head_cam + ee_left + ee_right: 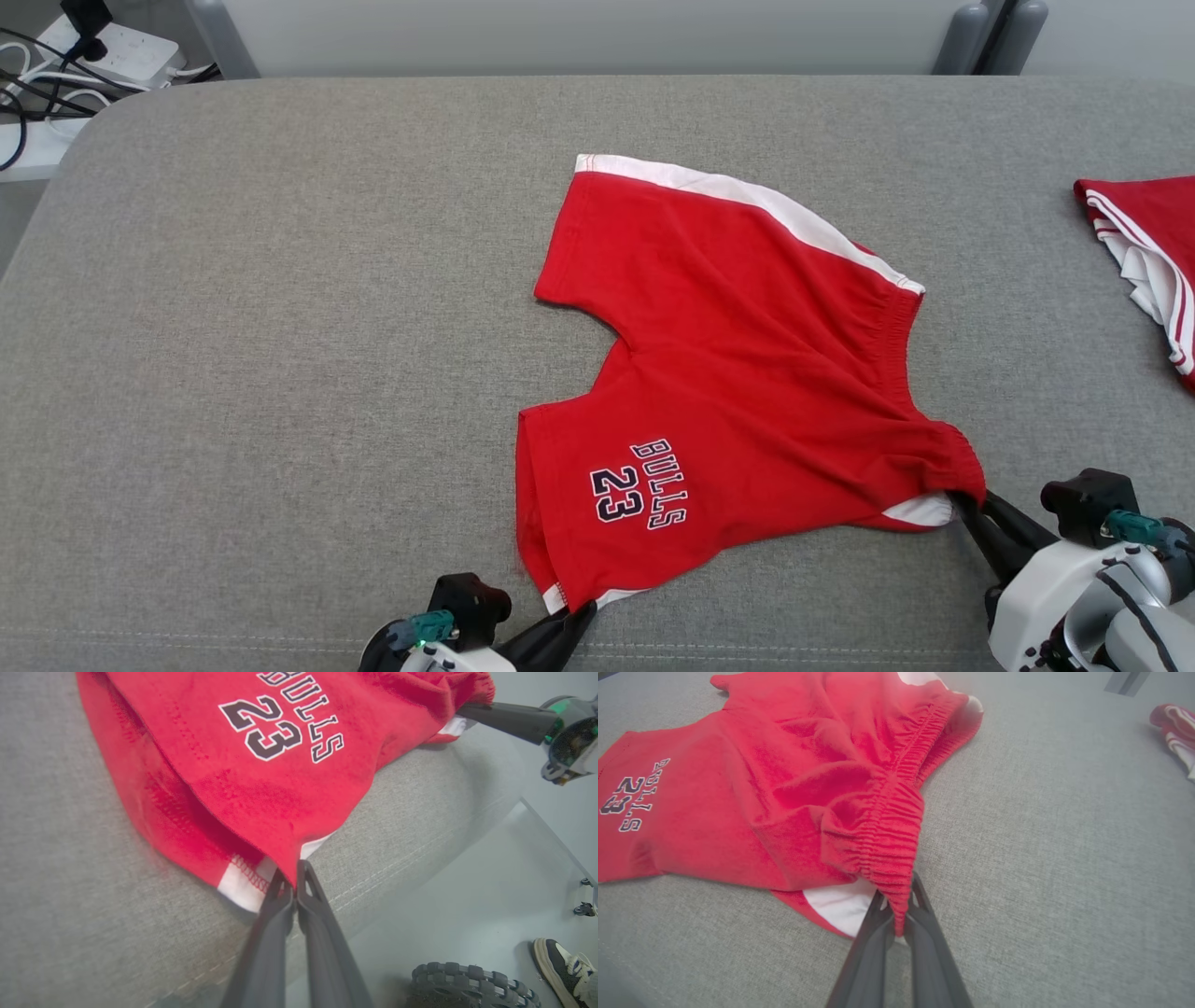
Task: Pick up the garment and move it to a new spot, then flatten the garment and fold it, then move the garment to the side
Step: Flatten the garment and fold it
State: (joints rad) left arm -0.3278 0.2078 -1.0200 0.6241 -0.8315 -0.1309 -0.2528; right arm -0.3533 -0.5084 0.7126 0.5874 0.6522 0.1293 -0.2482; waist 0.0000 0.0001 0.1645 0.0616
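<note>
The garment (738, 373) is a pair of red shorts with white side stripes and "BULLS 23" printed on one leg, lying spread on the grey padded table. My left gripper (586, 611) is shut on the hem corner of the near leg (285, 858), at the table's front edge. My right gripper (962, 509) is shut on the near end of the elastic waistband (896, 877), pulling it into a bunched ridge. In the left wrist view the right gripper's dark fingers (504, 716) reach in from the upper right.
A second red and white garment (1153, 261) lies at the table's right edge. A power strip with cables (103, 51) sits off the far left corner. Below the front edge, the left wrist view shows a wheel (467, 987) and a person's shoe (560, 966).
</note>
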